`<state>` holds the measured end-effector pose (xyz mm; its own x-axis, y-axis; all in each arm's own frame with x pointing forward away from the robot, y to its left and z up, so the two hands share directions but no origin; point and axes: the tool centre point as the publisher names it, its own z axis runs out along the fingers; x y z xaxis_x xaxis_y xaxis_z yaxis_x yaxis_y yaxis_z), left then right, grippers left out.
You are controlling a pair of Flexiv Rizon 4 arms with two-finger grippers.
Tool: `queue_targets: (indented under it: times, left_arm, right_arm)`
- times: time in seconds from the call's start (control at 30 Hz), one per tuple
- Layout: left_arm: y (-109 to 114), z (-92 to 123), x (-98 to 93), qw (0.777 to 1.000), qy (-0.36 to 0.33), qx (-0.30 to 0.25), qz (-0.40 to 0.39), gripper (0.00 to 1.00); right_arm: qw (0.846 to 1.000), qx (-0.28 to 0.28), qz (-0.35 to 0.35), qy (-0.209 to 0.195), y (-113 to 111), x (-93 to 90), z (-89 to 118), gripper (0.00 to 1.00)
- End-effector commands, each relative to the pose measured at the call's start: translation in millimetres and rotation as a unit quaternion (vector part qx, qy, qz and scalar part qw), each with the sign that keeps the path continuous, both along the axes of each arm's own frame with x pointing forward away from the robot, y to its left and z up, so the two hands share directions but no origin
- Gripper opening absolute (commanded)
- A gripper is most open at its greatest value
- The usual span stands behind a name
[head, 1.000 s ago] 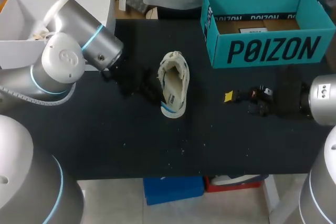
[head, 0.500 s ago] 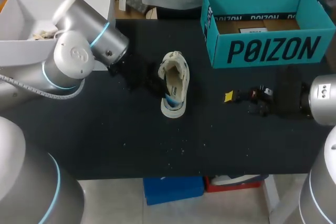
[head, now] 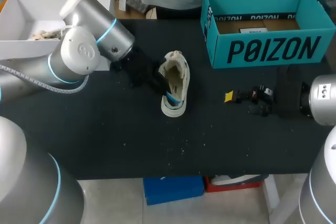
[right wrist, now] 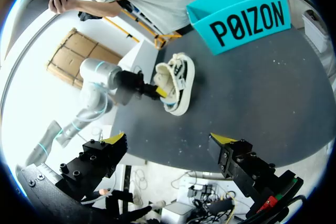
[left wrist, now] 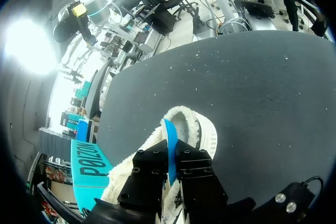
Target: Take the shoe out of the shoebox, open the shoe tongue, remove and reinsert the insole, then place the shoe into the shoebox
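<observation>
A: Which step is shown?
B: Likely insole reinsertion. Centre-left, your left hand [left wrist: 172,156] pinches the blue insole [left wrist: 168,137] inside the shoe [head: 174,85], mid-frame on the table [head: 105,129]. Next, probably let go of it, leaving it in the shoe. Your right hand [right wrist: 169,142], far right, gapes wide.

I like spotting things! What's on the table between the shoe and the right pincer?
Nothing: only bare black table between shoe and right pincer, as the right wrist view shows.

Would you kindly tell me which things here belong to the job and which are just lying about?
Job: shoe, blue insole, teal shoebox, left hand gripping the insole, right hand open.
Lying about: white box, pale specks on the table.
</observation>
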<state>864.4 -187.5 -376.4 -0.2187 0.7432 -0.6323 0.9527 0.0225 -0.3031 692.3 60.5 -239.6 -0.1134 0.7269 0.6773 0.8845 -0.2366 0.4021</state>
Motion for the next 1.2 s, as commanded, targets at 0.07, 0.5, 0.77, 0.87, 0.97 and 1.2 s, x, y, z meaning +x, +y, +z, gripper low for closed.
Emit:
queue_targets:
  times: [0.07, 0.5, 0.77, 0.87, 0.97, 1.2]
  left_arm:
    - [-1, -3, -1.8, 0.999, -0.006, 0.034, -0.022, 0.0]
    - [-7, -18, -6.1, 0.993, -0.014, 0.095, -0.065, 0.0]
    - [2, 8, -3.5, 0.994, -0.026, 0.083, -0.063, 1.0]
    - [4, 23, -3.4, 0.995, -0.031, 0.071, -0.061, 1.0]
    - [-1, 36, -2.9, 0.996, -0.043, 0.053, -0.064, 1.0]
    - [-19, 49, 1.6, 0.984, -0.136, 0.081, -0.083, 0.0]
  right_arm:
    - [1.0, 0.001, 0.001, 0.0, -1, -0.6, 1, 1.0]
    - [1.0, 0.001, 0.001, 0.0, -1, -0.6, 1, 1.0]
    - [1.0, 0.001, 0.001, 0.0, -1, -0.6, 1, 1.0]
    - [1.0, 0.001, 0.001, 0.0, -1, -0.6, 1, 1.0]
    - [1.0, 0.001, 0.001, 0.0, -1, -0.6, 1, 1.0]
    - [1.0, 0.001, 0.001, 0.0, -1, -0.6, 1, 1.0]
